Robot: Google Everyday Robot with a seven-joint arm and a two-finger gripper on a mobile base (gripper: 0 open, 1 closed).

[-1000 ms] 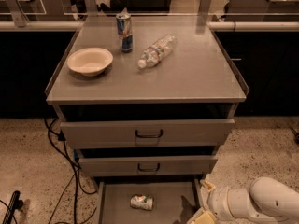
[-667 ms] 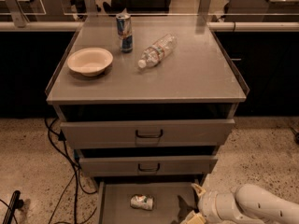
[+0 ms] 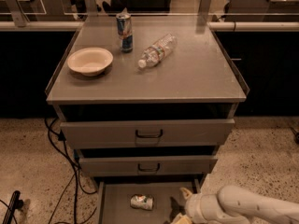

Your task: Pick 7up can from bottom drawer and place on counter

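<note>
The 7up can (image 3: 142, 201) lies on its side on the floor of the open bottom drawer (image 3: 117, 204), silvery with green marking. My gripper (image 3: 183, 205) is on the white arm (image 3: 243, 209) at the lower right. It hangs over the drawer's right part, a short way right of the can and not touching it. Its fingers are open and empty, with two tan fingertips (image 3: 187, 192) showing. The counter (image 3: 196, 73) is the flat grey top of the cabinet.
On the counter stand a cream bowl (image 3: 90, 60) at the left, a taller blue-silver can (image 3: 124, 31) at the back and a clear plastic bottle (image 3: 156, 50) on its side. Two upper drawers (image 3: 148, 133) are partly pulled out. Cables (image 3: 70, 190) lie on the floor at the left.
My arm and gripper have moved left, closer to the can in the bottom drawer. The can and the things on the counter have not moved.
</note>
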